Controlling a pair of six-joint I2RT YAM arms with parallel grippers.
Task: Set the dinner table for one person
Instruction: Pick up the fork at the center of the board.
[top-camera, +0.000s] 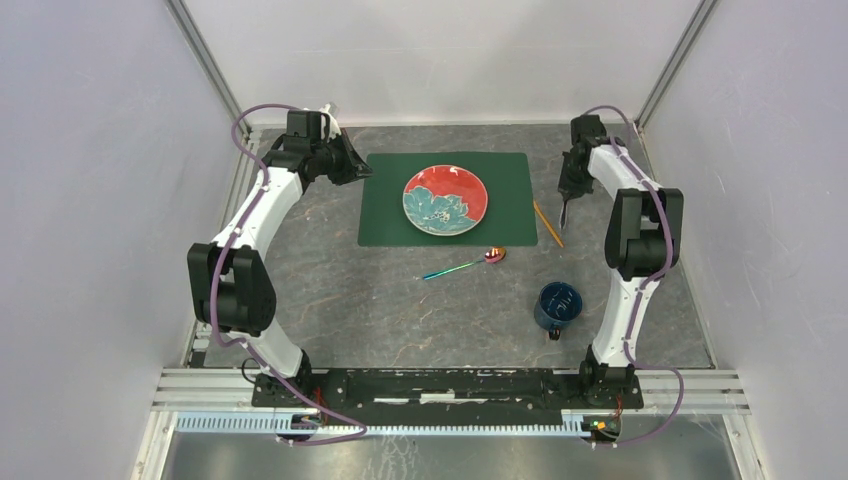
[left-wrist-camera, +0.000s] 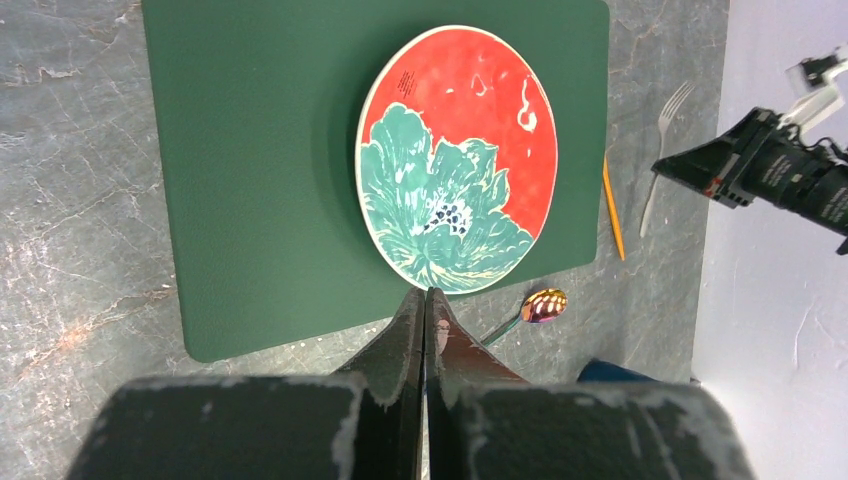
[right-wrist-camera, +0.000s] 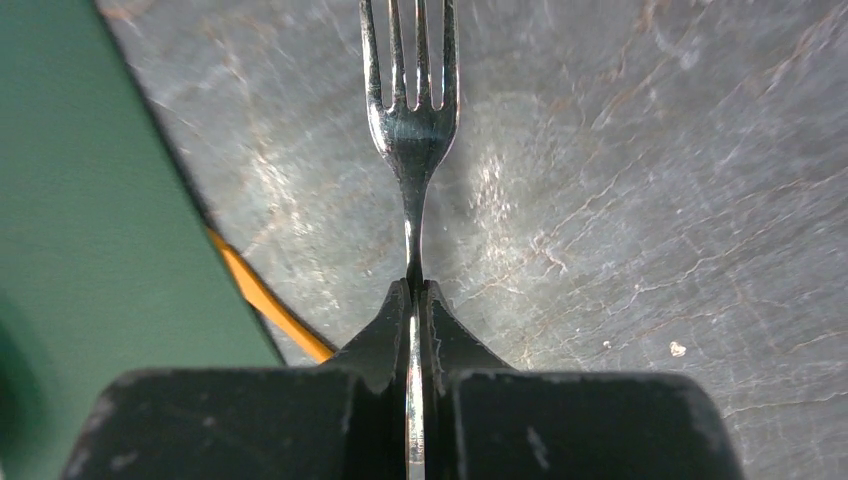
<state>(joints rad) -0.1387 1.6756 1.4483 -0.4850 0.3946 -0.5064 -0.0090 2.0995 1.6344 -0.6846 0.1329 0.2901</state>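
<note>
From above, the left arm rises from its base, bends at the elbow and reaches to the far left of the worktop (top-camera: 380, 310), a large square slab of dark grey stone-look surface with pale and reddish veins that fills the floor of the enclosure. The left pincer (top-camera: 362, 170) sits just beside the far left corner of a dark green rectangular placemat (top-camera: 390, 215). A round red plate (top-camera: 446, 199) with a teal flower lies on the mat. The right arm folds upward and forward, its right pincer (top-camera: 567, 197) pointing down past the mat's right edge. An iridescent spoon (top-camera: 466, 264), a dark blue mug (top-camera: 557, 306) and a thin orange stick (top-camera: 547, 224) lie on the bare stone.

In the left wrist view, the left pincer's black fingers (left-wrist-camera: 410, 330) are pressed together with nothing between them, above the mat's edge by the plate.

In the right wrist view, the right pincer pinches the narrow handle of a shiny metal fork (right-wrist-camera: 410, 120), its four tines pointing away. Whether the fork touches the stone cannot be told.
</note>
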